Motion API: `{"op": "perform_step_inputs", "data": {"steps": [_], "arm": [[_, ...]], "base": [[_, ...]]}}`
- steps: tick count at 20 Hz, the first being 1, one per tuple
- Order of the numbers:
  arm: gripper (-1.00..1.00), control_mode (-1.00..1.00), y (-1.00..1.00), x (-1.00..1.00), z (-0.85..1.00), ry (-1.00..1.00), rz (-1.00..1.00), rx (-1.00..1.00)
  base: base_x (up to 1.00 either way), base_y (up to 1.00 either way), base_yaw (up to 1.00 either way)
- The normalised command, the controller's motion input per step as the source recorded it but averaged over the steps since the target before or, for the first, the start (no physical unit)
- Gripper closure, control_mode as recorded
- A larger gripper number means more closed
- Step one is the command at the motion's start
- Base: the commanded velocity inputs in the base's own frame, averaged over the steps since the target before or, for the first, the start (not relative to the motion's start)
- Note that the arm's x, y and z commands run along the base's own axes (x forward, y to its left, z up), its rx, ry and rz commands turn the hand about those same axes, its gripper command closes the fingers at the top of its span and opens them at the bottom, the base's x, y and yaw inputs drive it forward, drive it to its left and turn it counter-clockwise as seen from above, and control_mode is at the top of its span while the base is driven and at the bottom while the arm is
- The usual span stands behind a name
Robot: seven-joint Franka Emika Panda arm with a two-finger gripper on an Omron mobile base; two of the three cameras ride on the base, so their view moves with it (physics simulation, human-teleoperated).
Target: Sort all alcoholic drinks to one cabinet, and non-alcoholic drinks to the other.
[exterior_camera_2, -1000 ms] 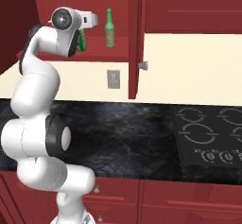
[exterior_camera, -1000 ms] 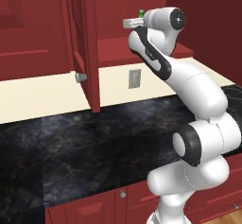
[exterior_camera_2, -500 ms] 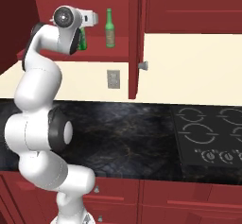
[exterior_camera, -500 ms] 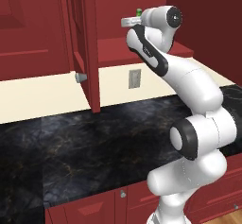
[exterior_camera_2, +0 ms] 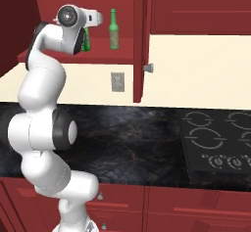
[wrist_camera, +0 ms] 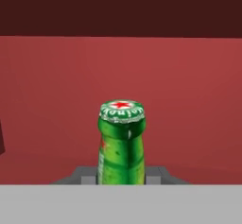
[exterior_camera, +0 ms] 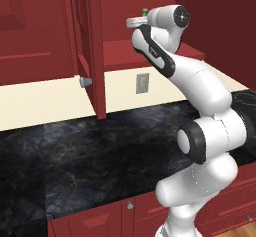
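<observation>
Bottles: two green | bright green bottle (wrist_camera: 121, 142) clamped in hand (wrist_camera: 121, 178) | olive bottle (exterior_camera_2: 114, 29) on cabinet shelf (exterior_camera_2: 59, 50)

You have two green bottles in the open cabinet: one bright green bottle (wrist_camera: 121, 145) and one olive bottle (exterior_camera_2: 114, 29). Two cabinet doors hang open. One stove (exterior_camera_2: 220, 140) shows what look like four burners, partly cropped.

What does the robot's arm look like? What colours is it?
The arm is smooth, glossy white, made of fat rounded segments like bent tubes. Its joints are dark, with black round caps and bands between the white parts. The gripper has two small, boxy grey finger tips. No cables show.
</observation>
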Motion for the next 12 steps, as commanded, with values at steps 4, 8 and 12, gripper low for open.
{"op": "perform_step_inputs", "data": {"steps": [4, 8, 12], "arm": [[-1.0, -1.0, 0.04, 0.15, -0.1, 0.0, 0.0, 0.0], [-1.0, -1.0, 0.02, 0.14, -0.11, 0.0, 0.0, 0.0], [-1.0, -1.0, 0.0, 0.11, -0.1, 0.0, 0.0, 0.0]], "base": [[0.0, 0.0, 0.0], [0.0, 0.0, 0.0], [0.0, 0.0, 0.0]]}}
